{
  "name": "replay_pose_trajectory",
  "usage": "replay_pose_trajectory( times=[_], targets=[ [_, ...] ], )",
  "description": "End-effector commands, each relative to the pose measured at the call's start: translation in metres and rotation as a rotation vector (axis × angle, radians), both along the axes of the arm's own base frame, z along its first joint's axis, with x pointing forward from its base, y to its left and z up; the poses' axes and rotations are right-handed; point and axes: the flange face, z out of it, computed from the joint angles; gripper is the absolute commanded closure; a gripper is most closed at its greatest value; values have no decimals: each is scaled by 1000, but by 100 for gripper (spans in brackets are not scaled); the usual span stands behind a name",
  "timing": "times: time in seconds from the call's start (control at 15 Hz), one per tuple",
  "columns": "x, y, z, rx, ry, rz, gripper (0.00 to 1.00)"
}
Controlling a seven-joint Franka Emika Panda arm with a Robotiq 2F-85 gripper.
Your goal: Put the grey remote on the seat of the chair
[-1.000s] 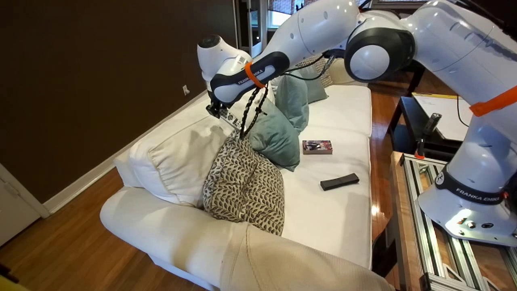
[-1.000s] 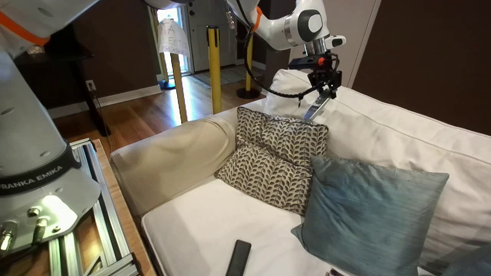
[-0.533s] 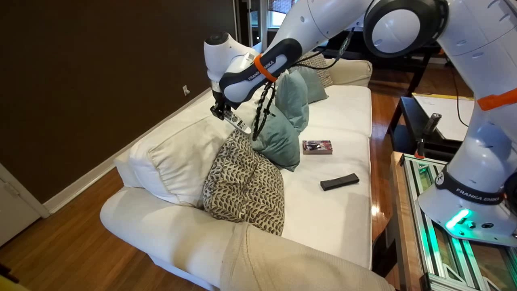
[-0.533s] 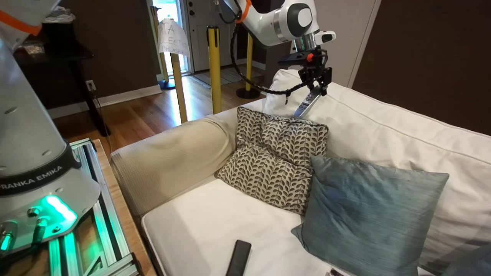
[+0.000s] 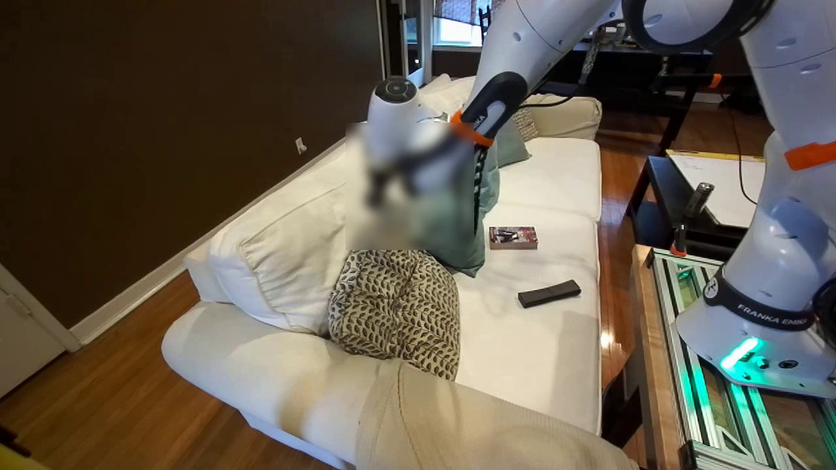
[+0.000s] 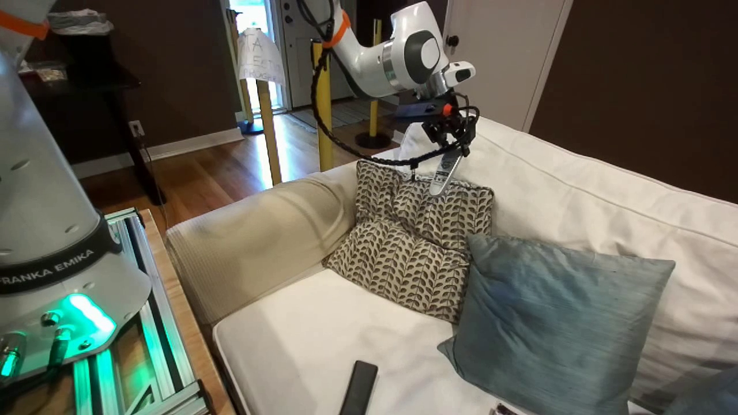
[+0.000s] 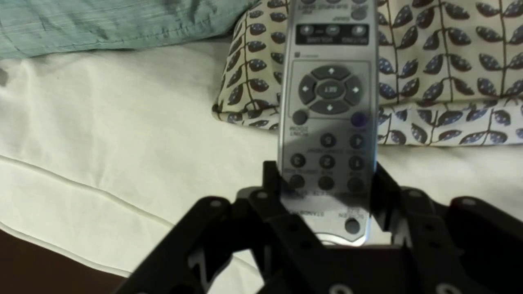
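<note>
The grey remote (image 6: pixel 445 174) is a long silver remote with dark buttons. My gripper (image 6: pixel 454 148) is shut on one end of it, with a finger against each long side in the wrist view (image 7: pixel 327 183). In that view the remote (image 7: pixel 331 118) points away from the fingers, over the patterned pillow. In an exterior view it hangs tilted downward in front of the backrest and the top of that pillow. In an exterior view (image 5: pixel 392 189) the gripper area is blurred and the remote cannot be made out. The white sofa seat (image 5: pixel 522 352) (image 6: pixel 323 334) lies lower, in front of the pillows.
The patterned pillow (image 6: pixel 409 248) and teal pillow (image 6: pixel 565 311) lean on the backrest (image 6: pixel 576 202). A black remote (image 5: pixel 548 294) and a small book (image 5: pixel 513 237) lie on the seat. The beige-covered armrest (image 6: pixel 265 242) borders the seat. The robot's base table (image 5: pixel 643 326) stands along the front.
My gripper has moved with the grey remote, away from the backrest top and lately lower, so the remote's free end now overlaps the patterned pillow. The base light has turned from white to green.
</note>
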Motion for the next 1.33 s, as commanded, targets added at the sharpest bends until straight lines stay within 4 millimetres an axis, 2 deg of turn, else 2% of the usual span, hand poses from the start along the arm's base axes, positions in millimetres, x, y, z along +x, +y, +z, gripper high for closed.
replay_pose_trajectory(
  times=[0.0,0.13,0.33,0.4,0.47,0.8,0.87,0.93,1.27],
  targets=[
    [-61,-1,-12,-10,-4,148,71],
    [-88,-6,-21,-3,-13,216,71],
    [-118,-24,-44,-25,79,196,71],
    [-94,-19,-43,-8,29,186,71],
    [-101,-23,-47,-8,43,179,46],
    [-95,-20,-42,-9,28,185,46],
    [-95,-20,-42,-9,28,186,71],
    [-95,-21,-45,-12,47,200,71],
    [-107,-61,-95,2,255,58,71]
  ],
)
